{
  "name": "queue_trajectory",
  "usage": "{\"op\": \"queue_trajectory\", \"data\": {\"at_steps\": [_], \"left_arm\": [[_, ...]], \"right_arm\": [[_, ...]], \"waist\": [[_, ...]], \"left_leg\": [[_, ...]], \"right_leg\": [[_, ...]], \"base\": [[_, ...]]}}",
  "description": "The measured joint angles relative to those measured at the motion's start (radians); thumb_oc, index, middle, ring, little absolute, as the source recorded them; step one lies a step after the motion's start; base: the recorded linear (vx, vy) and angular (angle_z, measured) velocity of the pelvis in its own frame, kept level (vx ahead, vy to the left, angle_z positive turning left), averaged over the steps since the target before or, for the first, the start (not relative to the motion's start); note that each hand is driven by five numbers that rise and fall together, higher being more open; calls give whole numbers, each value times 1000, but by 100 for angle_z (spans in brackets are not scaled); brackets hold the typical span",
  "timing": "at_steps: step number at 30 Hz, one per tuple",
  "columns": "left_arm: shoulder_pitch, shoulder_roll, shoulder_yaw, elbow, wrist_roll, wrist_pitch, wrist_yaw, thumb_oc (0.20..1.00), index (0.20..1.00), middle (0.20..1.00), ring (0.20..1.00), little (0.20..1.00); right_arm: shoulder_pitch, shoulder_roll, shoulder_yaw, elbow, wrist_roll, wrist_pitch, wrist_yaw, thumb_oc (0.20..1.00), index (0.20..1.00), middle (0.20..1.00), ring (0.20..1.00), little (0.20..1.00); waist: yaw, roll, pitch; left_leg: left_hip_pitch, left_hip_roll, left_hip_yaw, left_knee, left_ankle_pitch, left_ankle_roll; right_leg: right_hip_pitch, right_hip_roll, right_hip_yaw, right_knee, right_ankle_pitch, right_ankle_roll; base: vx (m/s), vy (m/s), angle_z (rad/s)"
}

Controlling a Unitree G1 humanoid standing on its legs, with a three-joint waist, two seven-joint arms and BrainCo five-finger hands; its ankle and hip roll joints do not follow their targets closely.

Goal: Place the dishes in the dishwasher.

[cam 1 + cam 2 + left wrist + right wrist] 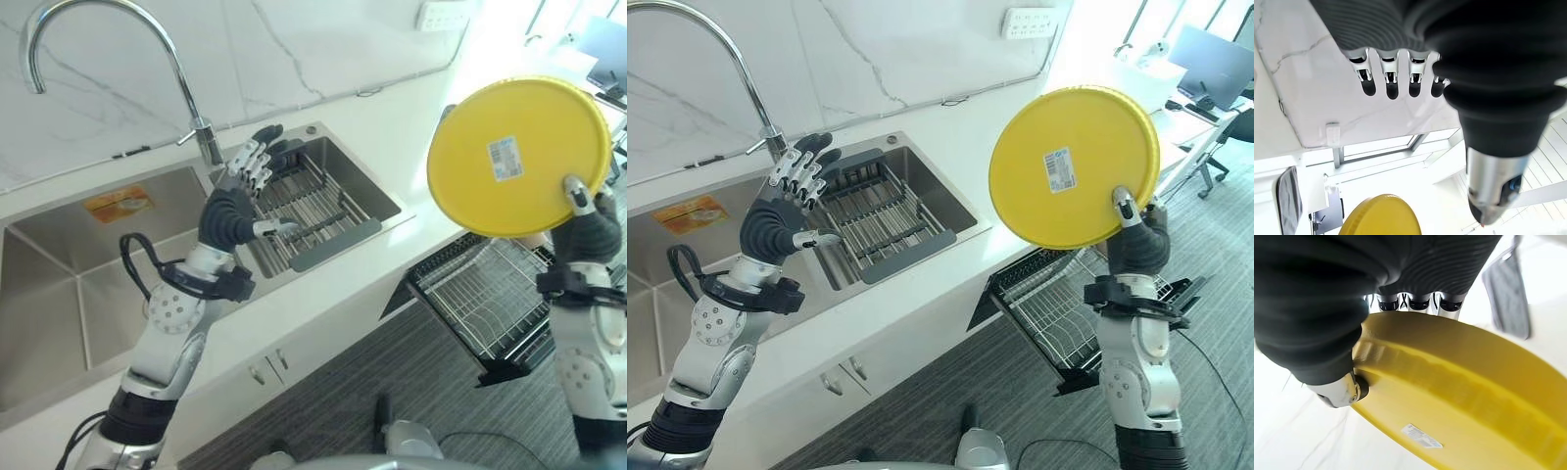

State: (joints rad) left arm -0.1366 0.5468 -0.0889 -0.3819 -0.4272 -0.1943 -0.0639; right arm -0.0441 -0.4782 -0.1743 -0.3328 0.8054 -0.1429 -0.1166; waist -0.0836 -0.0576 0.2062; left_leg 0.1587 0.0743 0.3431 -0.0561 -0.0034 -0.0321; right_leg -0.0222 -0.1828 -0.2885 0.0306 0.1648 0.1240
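My right hand [1136, 230] pinches only the lower rim of the yellow plate [1073, 166], held high at upper right. It could tip or slip before reaching the dishwasher rack [1048, 304] below. My left hand [784, 211] hangs open over the sink [921, 186].

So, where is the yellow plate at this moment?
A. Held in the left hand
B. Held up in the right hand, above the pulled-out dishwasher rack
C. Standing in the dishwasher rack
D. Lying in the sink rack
B: the right hand pinches the rim of the yellow plate, raised above the dishwasher rack; the left hand is open over the sink.
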Motion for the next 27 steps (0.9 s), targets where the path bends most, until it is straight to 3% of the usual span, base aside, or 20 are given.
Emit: {"op": "queue_trajectory", "data": {"at_steps": [2, 3, 4, 5, 7, 8, 9, 10, 11, 12, 13, 14, 16, 17, 18, 20, 21, 22, 24, 27], "left_arm": [[-3, -2, -1, 0, 22, -2, -7, 1000, 1000, 1000, 1000, 1000], [-11, -20, -5, 4, 57, -4, -20, 1000, 1000, 1000, 1000, 1000], [-25, -43, -23, 9, 59, -4, -26, 1000, 1000, 1000, 1000, 1000], [-28, -36, -44, 2, 71, -10, -39, 1000, 1000, 1000, 1000, 1000], [-30, 39, -70, -3, 90, -23, -47, 1000, 1000, 1000, 1000, 1000], [-31, 78, -88, 0, 95, -24, -46, 1000, 1000, 1000, 1000, 1000], [-39, 101, -109, 6, 95, -24, -44, 1000, 1000, 1000, 1000, 1000], [-39, 116, -108, 7, 97, -25, -47, 1000, 1000, 1000, 1000, 1000], [-9, -1, -122, 45, 103, -20, -36, 1000, 1000, 1000, 1000, 1000], [-12, -45, -128, 56, 109, -19, -33, 1000, 1000, 1000, 1000, 1000], [-10, -56, -127, 54, 126, -23, -16, 1000, 1000, 1000, 1000, 1000], [-10, -79, -119, 55, 135, -23, 8, 1000, 1000, 1000, 1000, 1000], [5, -86, -110, 72, 136, -28, 32, 1000, 1000, 1000, 1000, 1000], [-6, -98, -117, 105, 140, -27, 32, 1000, 1000, 1000, 1000, 1000], [-1, -115, -118, 117, 146, -26, 32, 1000, 1000, 1000, 1000, 1000], [-4, -111, -128, 119, 169, -30, 31, 1000, 1000, 1000, 1000, 1000], [6, -107, -128, 113, 173, -42, 31, 1000, 1000, 1000, 1000, 1000], [30, -78, -125, 78, 173, -50, 31, 1000, 1000, 1000, 1000, 1000], [20, -71, -107, 71, 171, -50, 22, 1000, 1000, 1000, 1000, 1000], [0, -70, -109, 71, 171, -44, 16, 1000, 1000, 1000, 1000, 1000]], "right_arm": [[-2, 2, 24, 1, -1, 0, -1, 200, 200, 200, 200, 200], [-2, 9, 29, 15, -6, -3, -2, 200, 200, 200, 200, 200], [-2, 8, 31, 29, -13, 0, -10, 200, 200, 200, 200, 200], [-1, 6, 32, 29, -24, 7, -11, 200, 200, 200, 200, 200], [-16, 13, 51, -2, -41, 8, 1, 200, 200, 200, 200, 200], [-27, 26, 68, -6, -41, 8, 3, 200, 200, 200, 200, 200], [-28, 26, 73, -4, -41, 8, 0, 200, 200, 200, 200, 200], [-27, 27, 79, 0, -40, 8, -2, 200, 200, 200, 200, 200], [-29, -42, 72, 20, -36, 8, -6, 200, 200, 200, 200, 200], [-29, -66, 57, 27, -33, 13, -14, 200, 200, 200, 200, 200], [-37, -66, 49, 40, -16, 18, -19, 200, 200, 200, 200, 200], [-45, -80, 48, 49, -3, 26, -35, 200, 200, 200, 200, 200], [-48, -51, 67, 27, 1, 24, -41, 200, 200, 200, 200, 200], [-48, -61, 79, 17, 0, 27, -45, 200, 200, 200, 200, 200], [-51, -65, 76, -2, 0, 28, -44, 200, 200, 200, 200, 200], [-62, -80, 92, -7, 0, 28, -47, 200, 200, 200, 200, 200], [-63, -85, 92, -10, -1, 28, -44, 200, 200, 200, 200, 200], [-61, -83, 96, -11, -2, 27, -39, 200, 200, 200, 200, 200], [-51, -54, 102, -11, -41, 27, -50, 200, 200, 200, 200, 200], [-44, -27, 123, -13, -81, 27, -49, 200, 200, 200, 200, 200]], "waist": [[3, 8, 1], [5, 29, 9], [4, 46, 11], [19, 52, 6], [52, 42, -4], [66, 30, -12], [61, 15, -26], [59, -16, -46], [50, 87, -67], [41, 109, -73], [35, 113, -75], [15, 122, -82], [28, 88, -81], [13, 75, -83], [11, 75, -82], [6, 53, -73], [14, 39, -68], [21, 45, -70], [4, 56, -73], [3, 38, -64]], "left_leg": [[0, -4, 17, -8, 1, 2], [-12, 37, 41, -1, 23, -3], [-21, 68, 45, 12, 25, -6], [-15, 100, 61, 14, 32, -18], [1, 152, 102, 15, 61, -63], [24, 185, 112, 18, 78, -91], [38, 211, 110, 17, 91, -118], [55, 238, 107, 11, 110, -152], [64, 348, 107, -11, 138, -137], [45, 360, 106, 28, 144, -126], [31, 316, 70, 54, 126, -128], [20, 354, 105, 74, 191, -74], [-14, 414, 90, 106, 411, -77], [-53, 428, 44, 111, 498, -4], [-78, 418, 54, 127, 474, -32], [-119, 305, 70, 180, 319, -180], [-139, 207, 41, 234, 166, -176], [-136, 74, 28, 214, 41, -133], [-99, 37, 114, 120, -15, -56], [-73, 32, 134, 43, -10, -29]], "right_leg": [[4, 1, 34, -43, 16, 10], [-2, 2, 49, -12, -5, 51], [-25, -23, 29, 121, -61, 30], [-17, -105, -30, 213, -94, 52], [25, -255, -91, 171, -82, 96], [46, -290, -105, 72, -63, 104], [54, -286, -99, 36, -38, 90], [59, -236, -82, 35, 2, 99], [56, -110, -106, 13, -11, 98], [39, -70, -92, -3, -29, 67], [19, -47, -68, -13, -19, 45], [-17, -9, -51, 17, -47, 7], [-47, 62, -12, 21, -77, -66], [-46, 70, -30, 20, -86, -86], [-46, 76, -36, 7, -89, -113], [-23, 79, -58, -48, -79, -126], [3, 72, -55, -95, -62, -121], [9, 81, -56, -118, -58, -116], [23, 110, -116, -122, -60, -117], [14, 119, -130, -118, -61, -116]], "base": [[-151, -299, -26], [-162, -439, -16], [-151, -522, -17], [-135, -565, -30], [-138, -655, -85], [-167, -686, -111], [-205, -722, -103], [-183, -671, -83], [-199, -797, -84], [-172, -685, -101], [-188, -686, -86], [-197, -530, -111], [-180, -402, -71], [-144, -278, 3], [-111, -226, 28], [-47, -155, 25], [45, -43, 17], [116, 17, 8], [107, 138, 30], [190, 321, 22]]}}
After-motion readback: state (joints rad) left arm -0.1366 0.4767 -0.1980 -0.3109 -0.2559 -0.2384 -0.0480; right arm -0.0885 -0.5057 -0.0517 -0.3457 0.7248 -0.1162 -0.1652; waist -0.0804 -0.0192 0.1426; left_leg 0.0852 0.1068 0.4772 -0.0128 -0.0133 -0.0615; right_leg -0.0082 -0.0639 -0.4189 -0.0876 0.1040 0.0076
